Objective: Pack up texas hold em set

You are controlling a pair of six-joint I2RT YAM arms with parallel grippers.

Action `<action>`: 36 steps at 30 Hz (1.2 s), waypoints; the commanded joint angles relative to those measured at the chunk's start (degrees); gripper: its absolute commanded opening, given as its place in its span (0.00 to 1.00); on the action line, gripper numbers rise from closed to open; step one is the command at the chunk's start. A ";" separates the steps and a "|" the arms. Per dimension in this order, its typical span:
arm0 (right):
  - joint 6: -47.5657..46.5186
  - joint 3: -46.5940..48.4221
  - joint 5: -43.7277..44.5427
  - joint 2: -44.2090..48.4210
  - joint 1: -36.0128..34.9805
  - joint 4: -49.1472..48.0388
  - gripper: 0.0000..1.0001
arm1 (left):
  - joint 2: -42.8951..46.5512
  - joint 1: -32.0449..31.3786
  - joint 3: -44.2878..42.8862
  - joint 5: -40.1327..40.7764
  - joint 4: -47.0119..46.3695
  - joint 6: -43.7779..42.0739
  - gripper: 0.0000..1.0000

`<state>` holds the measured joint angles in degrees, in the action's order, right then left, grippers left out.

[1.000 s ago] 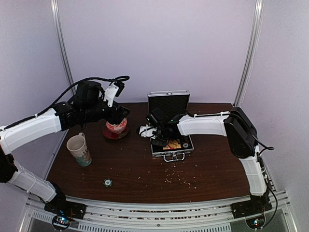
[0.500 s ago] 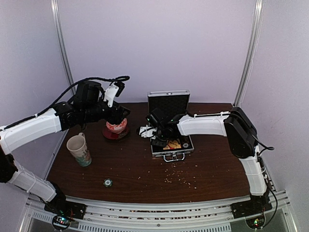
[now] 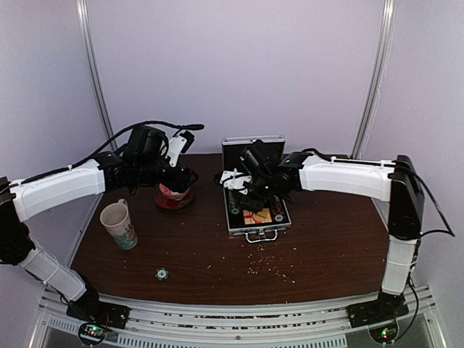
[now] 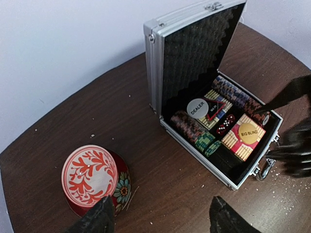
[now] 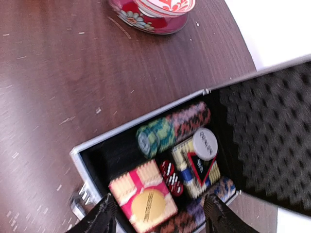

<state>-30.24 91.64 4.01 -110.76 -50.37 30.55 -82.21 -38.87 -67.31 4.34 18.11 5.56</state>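
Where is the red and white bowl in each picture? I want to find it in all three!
Top external: the bowl sits left of middle, towards the back of the table.
Left wrist: the bowl is at the bottom left, seen from above.
Right wrist: the bowl is at the top edge, partly cut off.
Shared landmark: the open silver case stands near it in every view.

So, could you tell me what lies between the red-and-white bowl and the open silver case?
Only bare dark tabletop with a few pale crumbs; nothing stands between the bowl and the case. The left wrist view shows it best.
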 commanded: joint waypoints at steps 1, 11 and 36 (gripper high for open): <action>3.33 -11.91 -7.62 9.83 1.45 2.25 0.63 | -2.11 0.13 -4.68 1.65 8.85 4.34 0.65; 7.51 -35.22 -28.15 27.97 17.69 -8.66 0.66 | 1.36 -3.48 4.57 -1.47 26.17 13.57 0.55; 6.89 -39.15 -32.65 29.95 25.50 -10.47 0.71 | -2.14 -11.89 20.37 -5.62 28.21 23.10 0.60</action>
<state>-22.72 52.71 -28.29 -80.16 -25.12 20.88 -82.65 -50.09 -47.55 -2.20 46.96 27.66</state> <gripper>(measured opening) 0.712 0.599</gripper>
